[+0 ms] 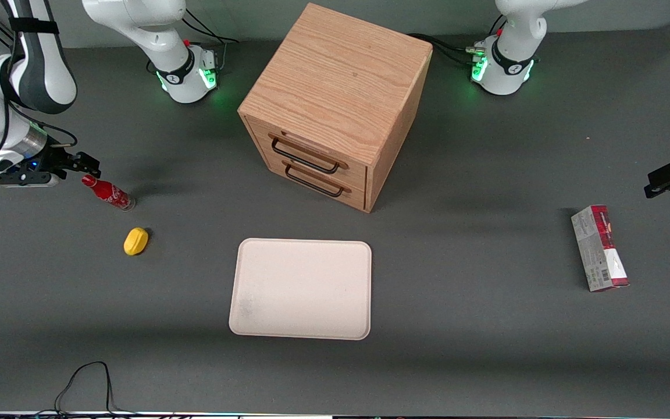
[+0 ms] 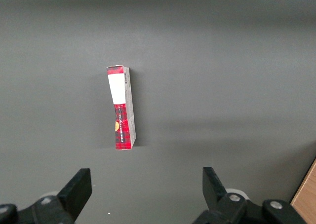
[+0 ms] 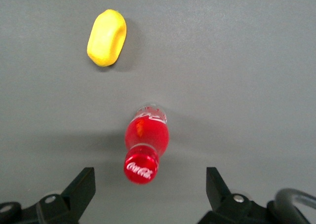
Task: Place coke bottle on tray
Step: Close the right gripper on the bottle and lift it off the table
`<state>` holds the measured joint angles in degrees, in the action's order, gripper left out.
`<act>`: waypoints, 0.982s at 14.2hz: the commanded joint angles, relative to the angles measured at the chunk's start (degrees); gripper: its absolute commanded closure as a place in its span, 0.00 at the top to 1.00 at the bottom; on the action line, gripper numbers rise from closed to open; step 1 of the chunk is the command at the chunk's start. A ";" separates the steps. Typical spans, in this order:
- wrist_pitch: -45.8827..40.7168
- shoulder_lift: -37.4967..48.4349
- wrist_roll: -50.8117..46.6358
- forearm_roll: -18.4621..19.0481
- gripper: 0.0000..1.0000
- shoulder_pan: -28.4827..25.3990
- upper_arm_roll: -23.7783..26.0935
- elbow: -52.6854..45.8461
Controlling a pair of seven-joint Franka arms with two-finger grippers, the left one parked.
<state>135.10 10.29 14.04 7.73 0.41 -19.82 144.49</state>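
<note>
The coke bottle, slim and red with white lettering, stands on the grey table toward the working arm's end, its red cap uppermost. My right gripper hovers open above and beside the cap, touching nothing. In the right wrist view the bottle lies just ahead of the open gripper, roughly centred between the two fingers. The cream-beige tray lies flat near the table's middle, nearer the front camera than the bottle, with nothing on it.
A yellow lemon-like lump sits close to the bottle, nearer the front camera. A wooden drawer cabinet stands farther back than the tray. A red-and-grey carton lies toward the parked arm's end.
</note>
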 commanded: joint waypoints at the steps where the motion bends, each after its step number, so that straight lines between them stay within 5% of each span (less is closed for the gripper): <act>1: 3.76 -0.97 1.34 1.23 0.98 -0.24 -1.71 1.85; 4: 4.46 -1.50 1.34 1.23 0.95 -0.50 -1.80 1.94; 6: 4.47 -1.50 1.34 1.23 0.82 -0.59 -1.80 1.94; 10: 4.38 -1.24 1.26 1.23 0.00 -0.76 -1.71 1.94; 14: 3.76 -0.63 1.08 1.23 0.00 -0.94 -1.71 1.85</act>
<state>138.55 8.69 14.50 7.86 0.22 -20.81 146.18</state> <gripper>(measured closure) 0.692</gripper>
